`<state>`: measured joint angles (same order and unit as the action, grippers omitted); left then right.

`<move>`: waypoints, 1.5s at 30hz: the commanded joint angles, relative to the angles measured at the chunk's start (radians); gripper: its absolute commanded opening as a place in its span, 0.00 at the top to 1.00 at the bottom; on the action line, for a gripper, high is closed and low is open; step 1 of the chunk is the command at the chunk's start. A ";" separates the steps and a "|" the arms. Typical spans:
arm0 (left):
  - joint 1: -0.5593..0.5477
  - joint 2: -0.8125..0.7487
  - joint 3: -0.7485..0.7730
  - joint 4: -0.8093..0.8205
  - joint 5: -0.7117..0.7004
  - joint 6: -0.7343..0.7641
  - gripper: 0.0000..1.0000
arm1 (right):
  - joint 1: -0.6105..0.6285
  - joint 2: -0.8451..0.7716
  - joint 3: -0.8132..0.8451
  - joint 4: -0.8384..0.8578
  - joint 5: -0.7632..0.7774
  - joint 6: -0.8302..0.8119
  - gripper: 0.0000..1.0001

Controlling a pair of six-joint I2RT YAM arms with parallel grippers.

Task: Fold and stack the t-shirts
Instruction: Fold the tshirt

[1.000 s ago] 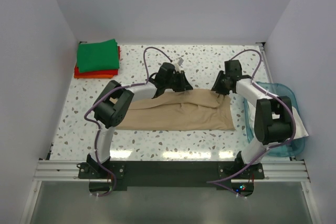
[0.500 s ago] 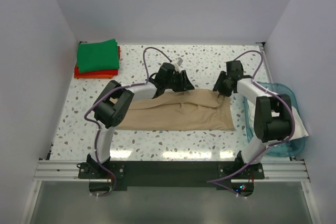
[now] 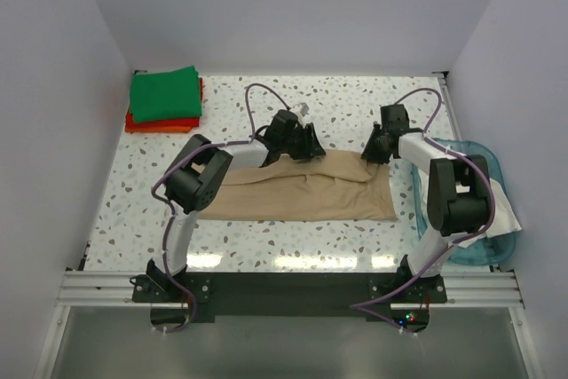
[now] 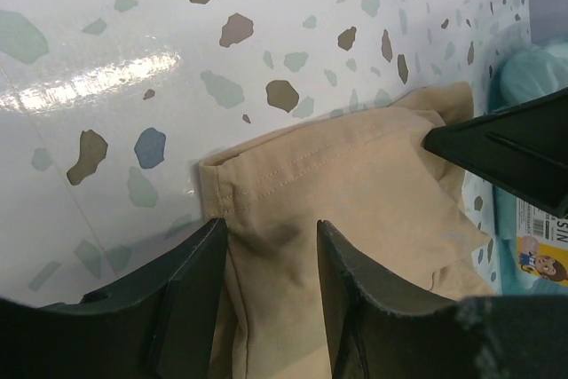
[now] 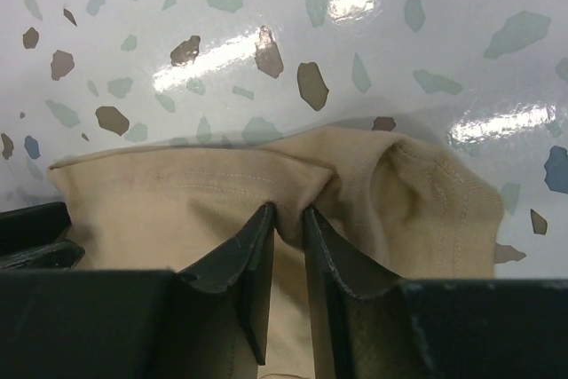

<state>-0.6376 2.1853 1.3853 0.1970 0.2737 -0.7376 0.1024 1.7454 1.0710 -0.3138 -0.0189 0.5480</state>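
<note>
A tan-beige t-shirt (image 3: 302,194) lies partly folded as a long band across the middle of the table. My left gripper (image 3: 310,150) is at its far edge; in the left wrist view (image 4: 271,237) the jaws stand apart with a fold of the tan cloth (image 4: 355,175) between them. My right gripper (image 3: 371,156) is at the shirt's far right corner; in the right wrist view (image 5: 288,215) it is shut on a pinch of the tan cloth (image 5: 169,197). A folded bright green shirt (image 3: 165,92) lies on a red-orange one (image 3: 160,123) at the far left.
A translucent blue tub (image 3: 477,150) stands at the right table edge holding whitish cloth (image 3: 503,208); it also shows in the left wrist view (image 4: 532,64). The right gripper's dark finger (image 4: 506,148) shows there too. White walls enclose the speckled table (image 3: 337,104).
Both grippers stay at the tan shirt's far edge. The left arm has shifted slightly right, and the right arm's elbow has drawn in a little.
</note>
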 commanded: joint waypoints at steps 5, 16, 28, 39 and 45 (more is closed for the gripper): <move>-0.008 0.010 0.041 0.013 -0.007 0.014 0.51 | -0.004 -0.032 -0.017 0.064 -0.041 0.018 0.89; -0.004 -0.019 0.083 -0.088 -0.151 0.061 0.50 | -0.004 -0.098 -0.052 0.099 -0.093 0.023 1.00; -0.005 0.077 0.216 -0.189 -0.142 0.116 0.53 | -0.004 -0.135 -0.077 0.105 -0.116 0.023 1.00; -0.014 0.113 0.227 -0.183 -0.116 0.124 0.59 | -0.004 -0.147 -0.079 0.102 -0.121 0.017 1.00; -0.024 0.117 0.227 -0.177 -0.097 0.135 0.65 | -0.004 -0.149 -0.080 0.105 -0.124 0.020 1.00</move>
<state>-0.6464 2.2761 1.5867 0.0273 0.1509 -0.6338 0.0994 1.6474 0.9924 -0.2409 -0.1246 0.5644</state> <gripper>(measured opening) 0.357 0.014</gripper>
